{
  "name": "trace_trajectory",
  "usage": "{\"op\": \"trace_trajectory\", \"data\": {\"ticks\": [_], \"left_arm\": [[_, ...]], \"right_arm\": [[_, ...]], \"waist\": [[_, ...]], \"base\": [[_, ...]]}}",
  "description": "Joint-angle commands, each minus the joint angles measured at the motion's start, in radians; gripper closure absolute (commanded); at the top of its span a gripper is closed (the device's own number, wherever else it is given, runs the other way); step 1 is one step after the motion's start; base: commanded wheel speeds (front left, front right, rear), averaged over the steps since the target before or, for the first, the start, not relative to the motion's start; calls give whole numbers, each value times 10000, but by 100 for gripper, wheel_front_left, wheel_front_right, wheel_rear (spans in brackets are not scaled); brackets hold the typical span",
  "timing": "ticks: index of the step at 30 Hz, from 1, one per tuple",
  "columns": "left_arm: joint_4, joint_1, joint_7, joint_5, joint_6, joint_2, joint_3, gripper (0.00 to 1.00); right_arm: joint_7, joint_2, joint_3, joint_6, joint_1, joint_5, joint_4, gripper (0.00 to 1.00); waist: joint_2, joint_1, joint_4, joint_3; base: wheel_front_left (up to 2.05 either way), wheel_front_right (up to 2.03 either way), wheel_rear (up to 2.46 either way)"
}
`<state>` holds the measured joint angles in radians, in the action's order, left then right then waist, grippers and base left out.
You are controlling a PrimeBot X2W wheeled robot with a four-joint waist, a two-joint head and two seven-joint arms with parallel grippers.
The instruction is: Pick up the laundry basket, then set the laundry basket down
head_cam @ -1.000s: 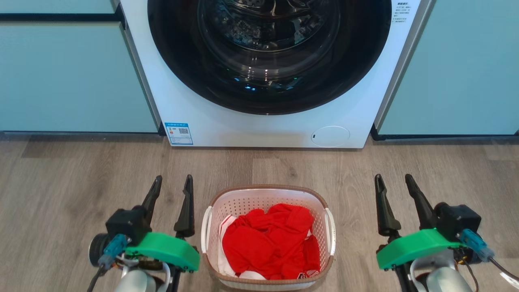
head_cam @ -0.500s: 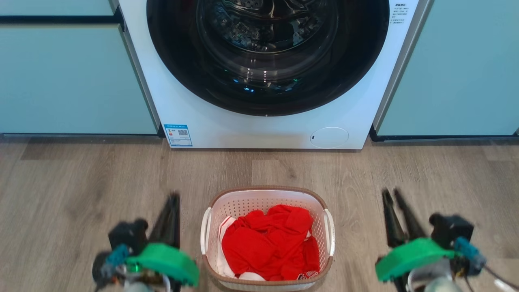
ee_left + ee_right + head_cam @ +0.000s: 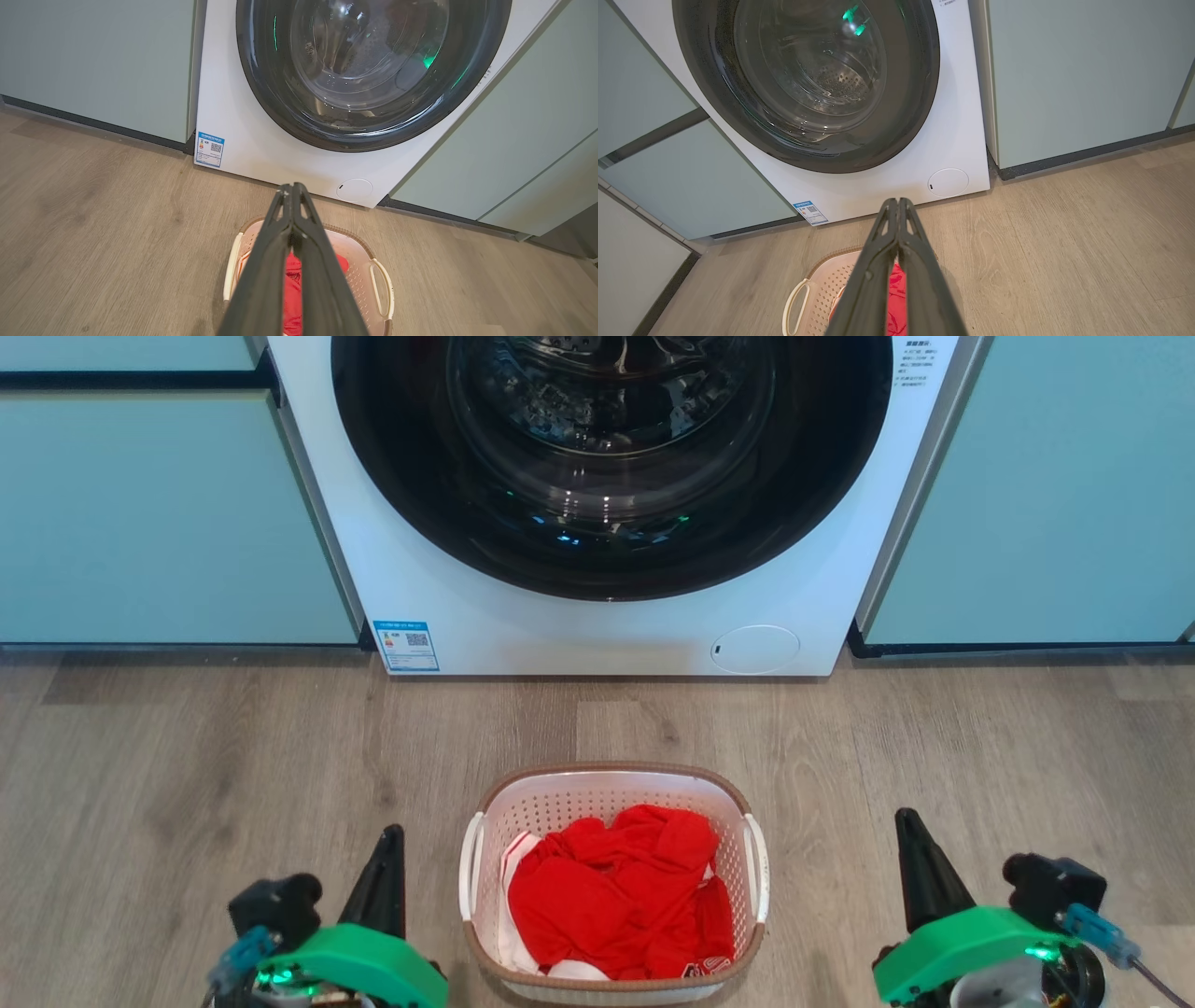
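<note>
The laundry basket [image 3: 611,786] stands on the wood floor in front of the washing machine, white with a brown rim and two white side handles, holding red clothes [image 3: 611,894]. My left gripper [image 3: 390,835] is to its left, shut and empty, clear of the handle. On the other side my right gripper [image 3: 906,819] is also shut and empty. In the left wrist view the closed left gripper [image 3: 292,187] points over the basket [image 3: 359,280]. In the right wrist view the closed right gripper [image 3: 896,201] crosses the basket [image 3: 817,289].
A large white washing machine [image 3: 485,616] with a dark round door [image 3: 611,457] stands straight ahead. Pale green cabinets [image 3: 159,513] flank it on both sides. Bare wood floor [image 3: 187,756] lies around the basket.
Both grippers have gone from open to shut and have drawn back toward the bottom of the head view. The basket has stayed in place.
</note>
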<state>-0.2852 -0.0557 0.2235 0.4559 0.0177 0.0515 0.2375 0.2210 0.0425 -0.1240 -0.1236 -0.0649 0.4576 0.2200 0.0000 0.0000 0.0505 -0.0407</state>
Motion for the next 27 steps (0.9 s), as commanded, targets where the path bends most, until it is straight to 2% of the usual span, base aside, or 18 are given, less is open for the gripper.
{"op": "trace_trajectory", "data": {"ticks": [1, 27], "left_arm": [[312, 611, -63, 345, 55, 48, -250, 100], [333, 840, -738, 2970, 301, 104, -896, 100]], "right_arm": [[-81, 102, 105, -9, 522, 356, -262, 100], [-695, 211, 463, -23, 785, 3028, -155, 100]], "waist": [[0, 0, -10, 8], [0, 0, -122, 107]], "base": [[0, 0, 0], [0, 0, 0]]}}
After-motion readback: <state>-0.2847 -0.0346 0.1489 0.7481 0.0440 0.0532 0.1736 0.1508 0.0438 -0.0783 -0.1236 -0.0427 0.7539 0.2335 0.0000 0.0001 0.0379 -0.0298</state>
